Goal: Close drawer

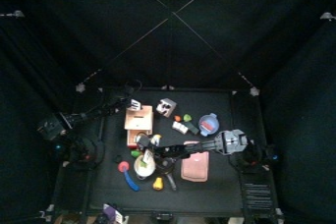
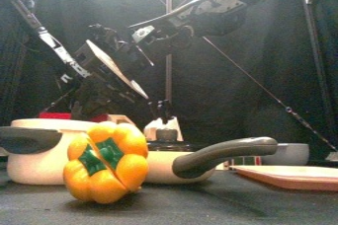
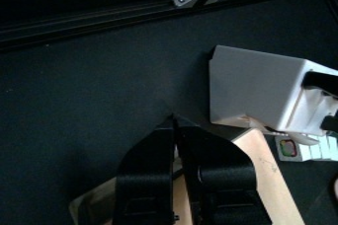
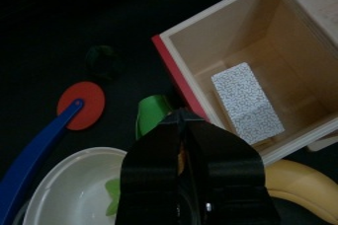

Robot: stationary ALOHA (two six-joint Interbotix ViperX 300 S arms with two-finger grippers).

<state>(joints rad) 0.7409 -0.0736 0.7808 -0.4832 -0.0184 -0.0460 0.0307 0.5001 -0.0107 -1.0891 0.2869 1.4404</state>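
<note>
Top view: drawer (image 1: 138, 123), a light wood box, sits left of centre on the black desk (image 1: 223, 105), just below the left arm's tip. Left end effector (image 3: 179, 155) hangs right over the wood; jaws look nearly together, nothing seen between them, gripping or not — cannot tell. Beside the wood in the left wrist view is a white box (image 3: 264, 86). Right arm reaches in from the right toward the middle. Right end effector (image 4: 185, 145) has jaws close together with no object visibly clamped; it hovers over the open drawer (image 4: 258, 66), whose inside holds a grey speckled pad (image 4: 248, 101) and whose edge is red. Near it: white pan (image 4: 66, 185), red disc (image 4: 79, 106), blue handle (image 4: 40, 155), a green piece (image 4: 154, 113). Front view: yellow pepper (image 2: 106, 162) at lower left, pan (image 2: 53, 150) behind it with dark handle (image 2: 231, 155), pink slab (image 2: 297, 177) at lower right.
</note>
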